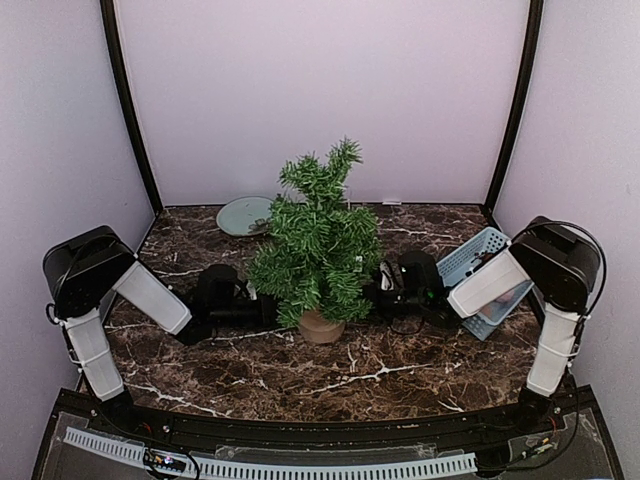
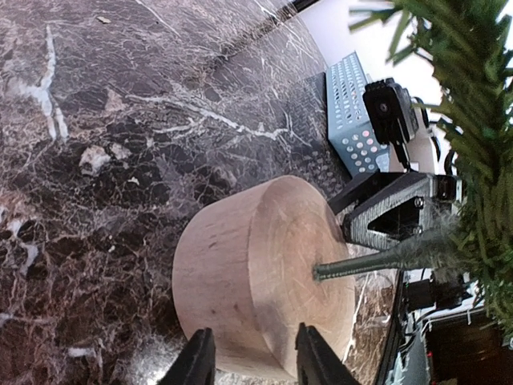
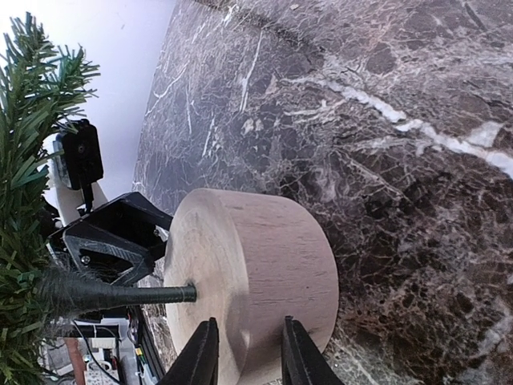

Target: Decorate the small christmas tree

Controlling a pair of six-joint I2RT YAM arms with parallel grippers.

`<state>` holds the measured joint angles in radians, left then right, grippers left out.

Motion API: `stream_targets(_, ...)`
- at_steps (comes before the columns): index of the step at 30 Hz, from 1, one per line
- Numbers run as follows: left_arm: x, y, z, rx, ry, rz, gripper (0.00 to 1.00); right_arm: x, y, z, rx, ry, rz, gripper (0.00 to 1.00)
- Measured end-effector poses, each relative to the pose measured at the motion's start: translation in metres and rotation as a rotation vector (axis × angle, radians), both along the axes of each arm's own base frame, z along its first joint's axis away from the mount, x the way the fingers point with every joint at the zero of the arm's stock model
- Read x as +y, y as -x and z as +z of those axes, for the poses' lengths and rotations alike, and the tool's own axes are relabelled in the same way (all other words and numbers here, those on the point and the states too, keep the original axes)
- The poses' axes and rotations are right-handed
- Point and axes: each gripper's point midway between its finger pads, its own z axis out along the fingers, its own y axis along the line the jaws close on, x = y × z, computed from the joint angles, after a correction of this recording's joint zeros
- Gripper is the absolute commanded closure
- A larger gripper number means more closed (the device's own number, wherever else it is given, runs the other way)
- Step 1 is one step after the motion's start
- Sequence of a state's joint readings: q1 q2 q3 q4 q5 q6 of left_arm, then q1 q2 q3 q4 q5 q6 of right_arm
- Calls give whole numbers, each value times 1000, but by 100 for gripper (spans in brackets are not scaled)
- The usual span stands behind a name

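Observation:
The small christmas tree (image 1: 320, 240) stands mid-table on its round wooden stump (image 1: 320, 326). Both arms reach in low under the branches from either side. My left gripper (image 2: 256, 362) is open, its fingertips (image 2: 198, 361) straddling the near rim of the stump (image 2: 256, 281) without clamping it. My right gripper (image 3: 248, 357) is open too, narrower, and its fingertips (image 3: 202, 353) frame the stump's (image 3: 264, 257) opposite rim. Each wrist view shows the other gripper beyond the green stem (image 2: 377, 261). Ornaments are partly in view in the basket behind my right arm.
A light blue perforated basket (image 1: 478, 268) lies at the right behind my right arm, also seen in the left wrist view as the basket (image 2: 351, 120). A pale green dish (image 1: 245, 215) sits at the back left. Side walls stand close to both arms.

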<state>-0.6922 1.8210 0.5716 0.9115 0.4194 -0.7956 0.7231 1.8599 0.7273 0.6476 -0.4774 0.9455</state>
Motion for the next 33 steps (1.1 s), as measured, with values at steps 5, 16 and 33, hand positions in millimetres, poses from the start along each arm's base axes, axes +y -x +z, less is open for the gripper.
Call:
stream_targets(5,-1,1,-2,5,2,-7,74,4,-1,0,8,-17,-5,75)
stream_targets(16,7,-18,-1,-2,14,35,81,13,-12,-1,9,-29,-9,79)
stream_targets(33,22,-70,0,-24,23,121,74,28,-70,2,-35,-25,-15,78)
